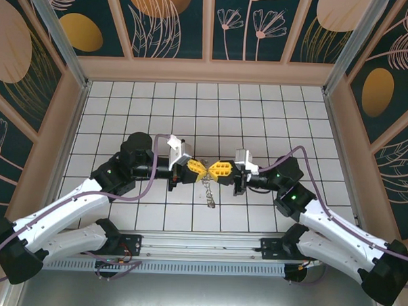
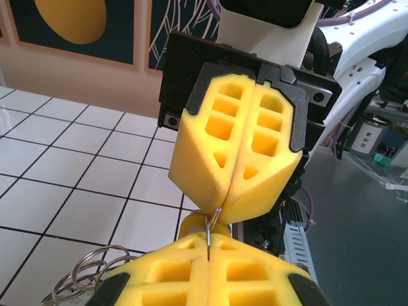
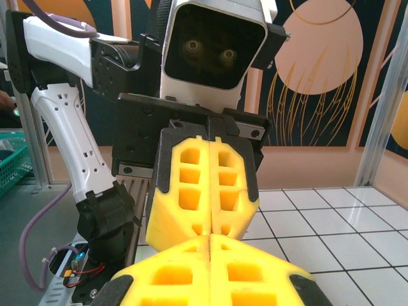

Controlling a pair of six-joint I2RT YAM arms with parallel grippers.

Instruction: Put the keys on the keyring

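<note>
The left fingers (image 1: 192, 168) and right fingers (image 1: 222, 170) stood tip to tip, both clenched on the thin keyring (image 2: 213, 224) pinched at their seams (its wire loops (image 2: 86, 273) hung below the left fingers).

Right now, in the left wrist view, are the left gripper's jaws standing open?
No, the left gripper has its yellow fingers pressed flush together, with a thin wire of the keyring caught in the seam.
</note>
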